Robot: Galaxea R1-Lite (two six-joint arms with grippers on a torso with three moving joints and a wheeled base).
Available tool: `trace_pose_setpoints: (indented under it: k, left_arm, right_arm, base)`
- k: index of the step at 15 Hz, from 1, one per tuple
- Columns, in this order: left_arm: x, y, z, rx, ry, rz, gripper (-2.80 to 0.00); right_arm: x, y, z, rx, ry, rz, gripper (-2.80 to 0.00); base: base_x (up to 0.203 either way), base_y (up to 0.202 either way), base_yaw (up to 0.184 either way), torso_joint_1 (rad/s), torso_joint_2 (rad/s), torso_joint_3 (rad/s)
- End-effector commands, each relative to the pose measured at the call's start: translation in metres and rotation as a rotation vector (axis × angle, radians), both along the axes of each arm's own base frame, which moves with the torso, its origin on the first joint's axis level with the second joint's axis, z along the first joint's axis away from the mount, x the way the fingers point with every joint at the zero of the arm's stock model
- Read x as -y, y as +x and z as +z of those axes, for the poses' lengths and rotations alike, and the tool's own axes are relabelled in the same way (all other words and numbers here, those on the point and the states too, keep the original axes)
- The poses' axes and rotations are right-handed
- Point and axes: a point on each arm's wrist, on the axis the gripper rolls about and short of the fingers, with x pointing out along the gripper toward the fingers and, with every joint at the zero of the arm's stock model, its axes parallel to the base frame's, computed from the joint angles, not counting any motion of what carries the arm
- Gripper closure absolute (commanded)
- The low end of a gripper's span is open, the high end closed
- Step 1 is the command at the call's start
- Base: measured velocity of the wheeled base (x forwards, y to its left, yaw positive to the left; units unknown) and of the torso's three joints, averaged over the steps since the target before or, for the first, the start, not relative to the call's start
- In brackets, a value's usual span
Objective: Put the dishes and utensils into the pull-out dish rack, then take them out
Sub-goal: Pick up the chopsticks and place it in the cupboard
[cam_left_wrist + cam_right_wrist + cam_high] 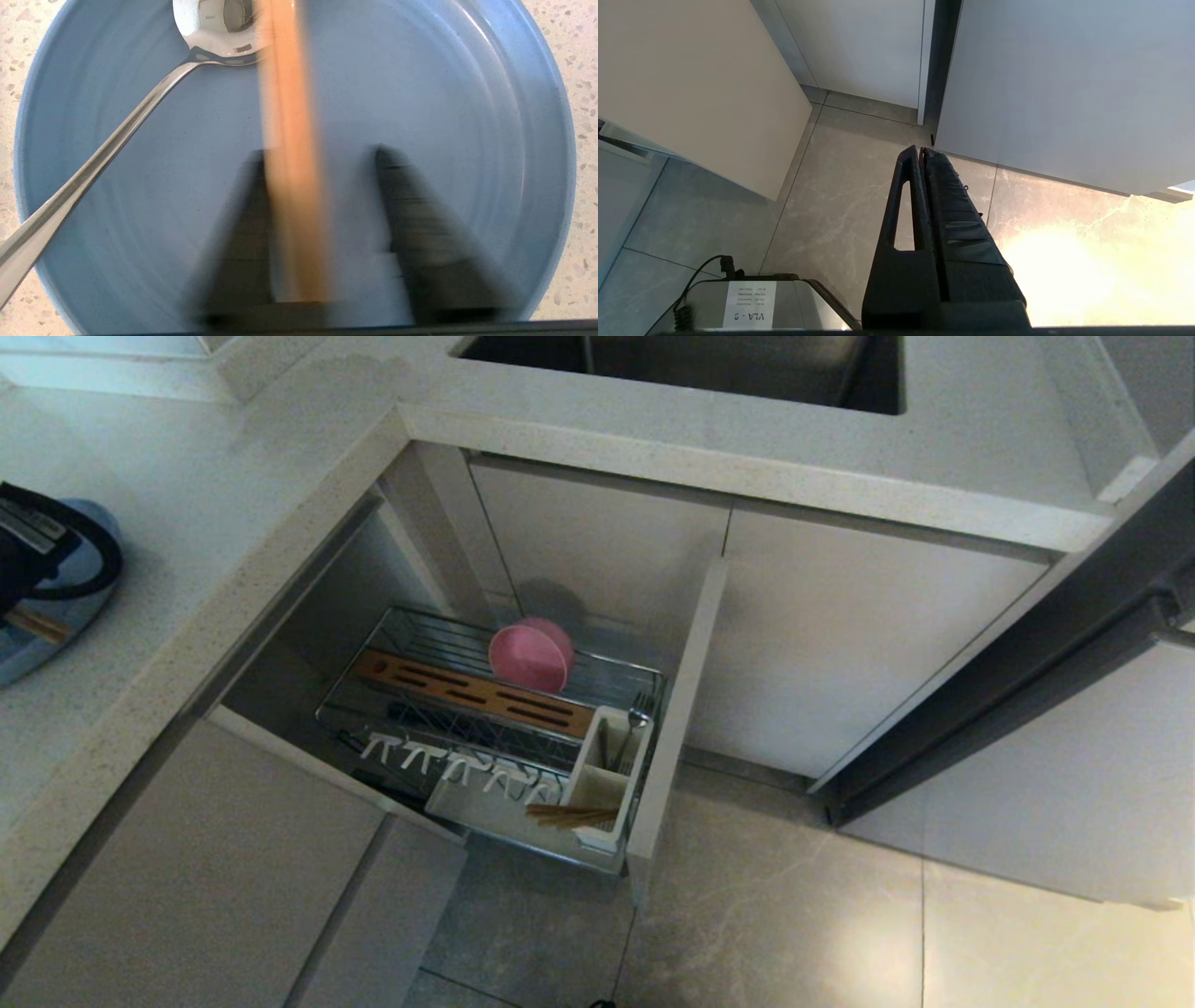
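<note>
Our left gripper over blue plate, fingers apart astride chopsticks; right gripper, fingers together.

I am working in a home kitchen: a speckled stone countertop is wrapping around a sunken sink, plain beige cabinet doors are standing below it, and a pull-out dish rack is hanging open over a tiled floor.

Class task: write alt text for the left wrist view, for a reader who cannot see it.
The left gripper hovers over a light-blue plate, its fingers around a wooden chopstick. A metal spoon also lies on the plate, on a speckled countertop.
</note>
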Motion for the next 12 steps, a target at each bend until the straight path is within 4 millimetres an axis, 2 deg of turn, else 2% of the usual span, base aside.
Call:
trace_pose_setpoints:
  k: [1,7,10,12]
  left_arm:
    - [0.0,0.0,-0.001,-0.004,-0.003,0.005,0.0]
    - [0.002,-0.01,0.009,0.033,0.007,0.006,0.0]
    - [0.005,-0.031,0.027,0.096,0.03,0.001,0.0]
    - [0.01,-0.056,0.047,0.161,0.072,-0.013,0.0]
  right_arm:
    - [0.0,0.0,0.0,0.001,0.0,0.0,0.0]
    - [0.0,0.0,0.0,0.001,-0.001,0.0,0.0]
    - [0.0,0.0,0.0,0.001,0.0,0.0,0.0]
    - [0.0,0.0,0.0,0.001,0.0,0.0,0.0]
  base:
    - [0.0,0.0,0.0,0.0,0.0,0.0]
    - [0.0,0.0,0.0,0.0,0.0,0.0]
    - [0.0,0.0,0.0,0.0,0.0,0.0]
    - [0.0,0.0,0.0,0.0,0.0,0.0]
